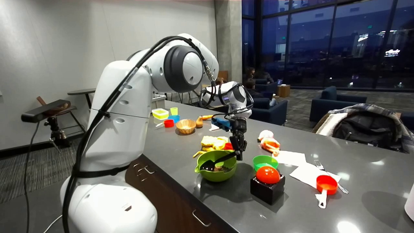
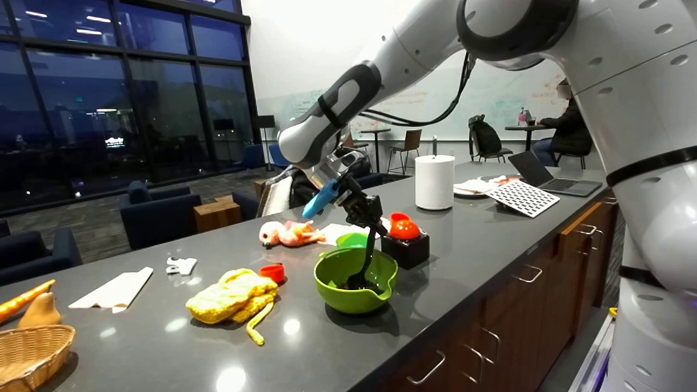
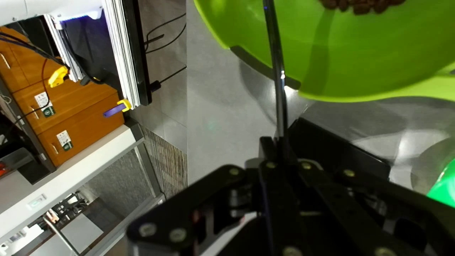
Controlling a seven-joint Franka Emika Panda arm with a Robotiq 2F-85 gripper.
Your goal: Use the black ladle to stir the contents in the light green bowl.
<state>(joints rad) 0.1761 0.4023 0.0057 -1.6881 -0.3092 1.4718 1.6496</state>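
Our gripper pinches the glossy black ladle; beside and below the gripper, we see the green bowl holding brown lumps and the ladle's head.

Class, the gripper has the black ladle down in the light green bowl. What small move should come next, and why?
Probably a short, low sweep of the black ladle through the brown pieces, kept within the light green bowl. The gripper is shut on the handle, and the ladle's head sits down in the bowl with pieces showing beside it, so stirring seems fitting.
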